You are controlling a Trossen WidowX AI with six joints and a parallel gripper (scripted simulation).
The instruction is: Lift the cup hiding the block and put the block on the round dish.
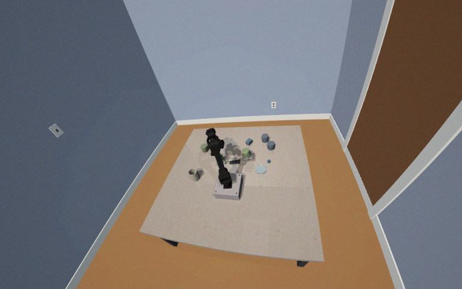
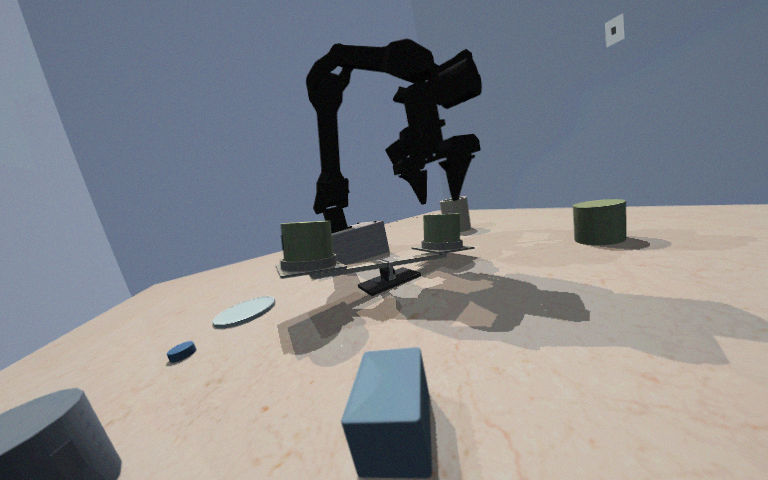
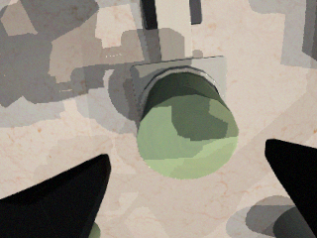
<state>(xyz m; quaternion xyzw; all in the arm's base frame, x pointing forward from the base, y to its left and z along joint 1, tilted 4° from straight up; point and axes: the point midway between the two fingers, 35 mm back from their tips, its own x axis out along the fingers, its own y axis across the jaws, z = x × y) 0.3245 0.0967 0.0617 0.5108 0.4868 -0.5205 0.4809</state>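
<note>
Spread fingers are being held above the far cup on the balance; block unseen, presumably being hidden beneath. Grip best being centred before closing, lift kept straight; other cup being left untouched.

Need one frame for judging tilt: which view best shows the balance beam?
Exterior: the thin grey balance beam appears side-on, visibly sloping between both green cylindrical cups. Top: partly hidden by the arm. Wrist: only one end.
</note>
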